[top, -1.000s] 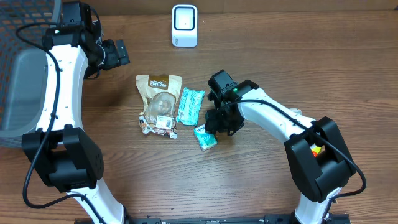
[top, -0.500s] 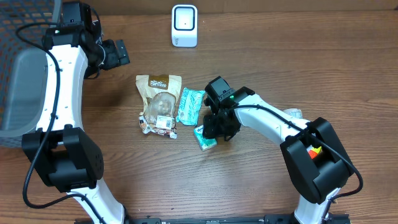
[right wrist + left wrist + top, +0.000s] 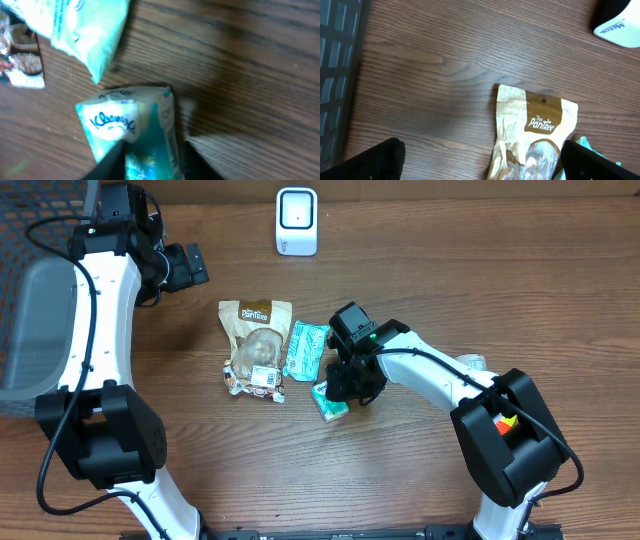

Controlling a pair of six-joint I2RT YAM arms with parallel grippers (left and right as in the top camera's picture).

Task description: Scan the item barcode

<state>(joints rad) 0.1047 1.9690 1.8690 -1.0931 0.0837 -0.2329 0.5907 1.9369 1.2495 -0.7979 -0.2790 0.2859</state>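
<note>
**As the right tool (image 3: 150,159) closes, pickup nears**

It now holds still over the small teal-and-white plastic tissue pack (image 3: 330,402) on the brown wooden worktop (image 3: 450,280), jaws narrowing; whether they pinch yet, I cannot tell. The left tool (image 3: 188,266) gapes empty.

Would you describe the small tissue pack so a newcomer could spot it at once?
On the wooden table, a cluster of packets lies in front of the white scanner. The tissue pack is the rightmost and smallest, under the right gripper; it alone reads Kleenex in blue.
</note>
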